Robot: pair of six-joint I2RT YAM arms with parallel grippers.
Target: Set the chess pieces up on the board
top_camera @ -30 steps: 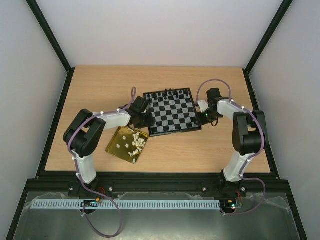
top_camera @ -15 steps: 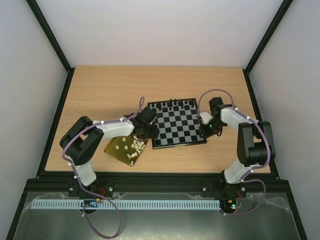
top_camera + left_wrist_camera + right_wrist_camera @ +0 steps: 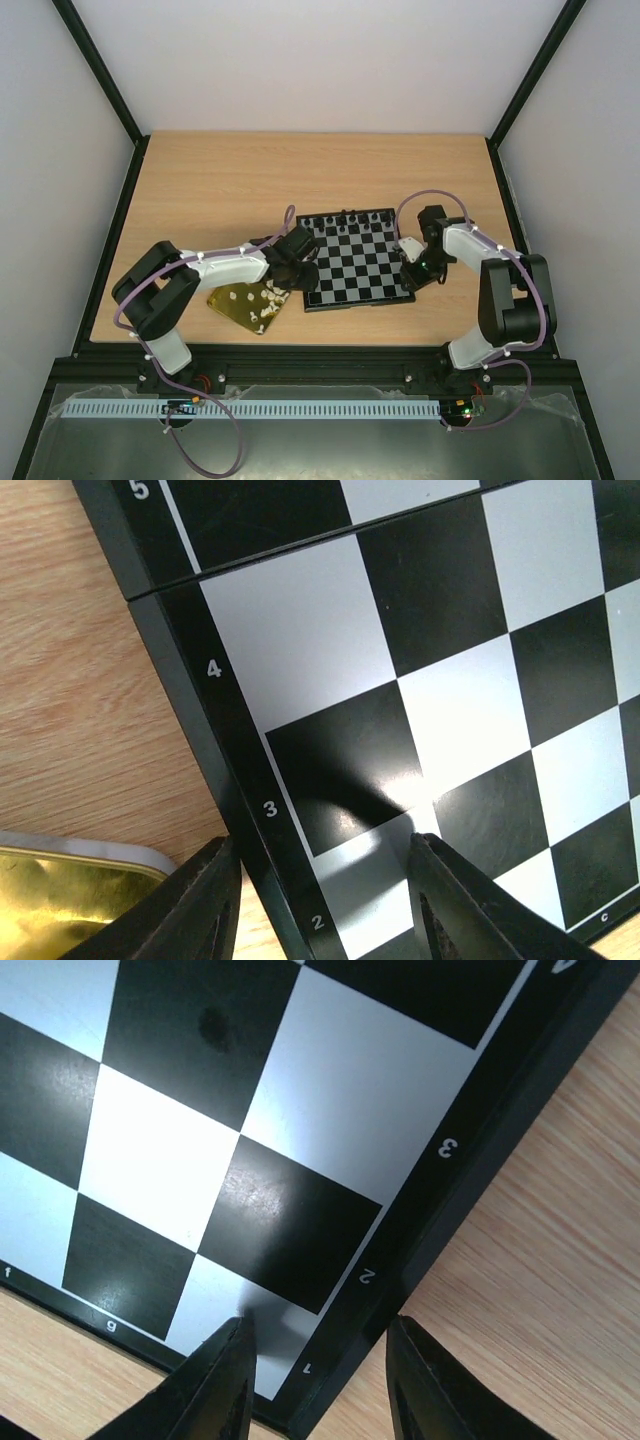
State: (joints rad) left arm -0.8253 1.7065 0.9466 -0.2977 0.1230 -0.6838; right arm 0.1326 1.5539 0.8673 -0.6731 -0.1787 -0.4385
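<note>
Lying loose in the shiny gold square tray (image 3: 228, 306), the tiny cream-white chess pieces (image 3: 262, 296) are too small to tell apart. So are the tiny black chessmen (image 3: 345, 216) on the far row of the small black-and-grey checked board (image 3: 355, 262), just right of the tray. Both wrist views cut the fingers short. The left gripper (image 3: 320, 842) stands open astride the board's left rim, and the right gripper (image 3: 318, 1324) stands open astride its right rim. Rim markings read 5, 4, 3, 2, c on the left and 3, 2, 1, g on the right.
</note>
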